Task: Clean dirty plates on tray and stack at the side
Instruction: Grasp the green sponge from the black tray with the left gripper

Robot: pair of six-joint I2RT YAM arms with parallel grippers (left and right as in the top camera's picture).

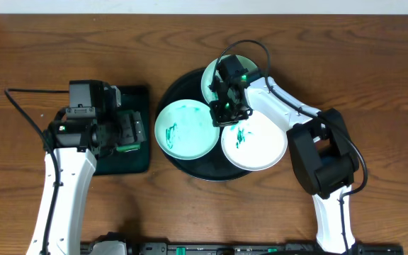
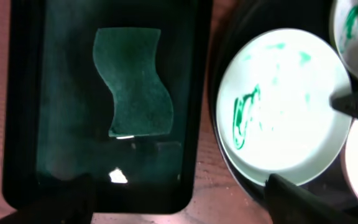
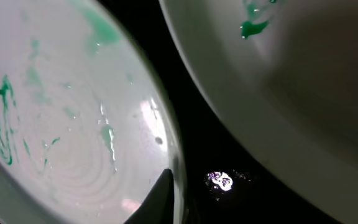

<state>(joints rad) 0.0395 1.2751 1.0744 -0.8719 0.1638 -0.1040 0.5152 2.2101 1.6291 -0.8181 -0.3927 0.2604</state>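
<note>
Closest to the right wrist camera, the rim of the mint plate [image 3: 73,124] fills the left of the frame, glossy and streaked with green smears. A single dark fingertip [image 3: 160,198] is seen against that rim at the bottom edge. Though only this one finger is shown, the right pincer [image 1: 227,113] is pressed nearly together.

From overhead, the mint plate is found on the left of the round tray [image 1: 183,85], at the frame's middle. A white plate [image 1: 255,139] lies at the lower right, just beside it, and a third plate [image 1: 214,74] at the top is partly hidden under the right arm. All three are marked with green.

The plates are judged to be stiff, glazed and breakable, and slippery where smeared. The shallow raised rim is taken as the only place for a hold, pinched across its edge where bare tray shows between the plates.

Further left, a rectangular tray [image 2: 17,124] is set on the worktop [image 1: 374,71], with a dark wavy-edged sponge [image 2: 132,90] lying flat inside it. The sponge is judged soft and light, easily gripped across its narrow waist. The left pincer [image 2: 179,205] is held above it, its fingers [image 2: 309,202] spread wide and nothing held.
</note>
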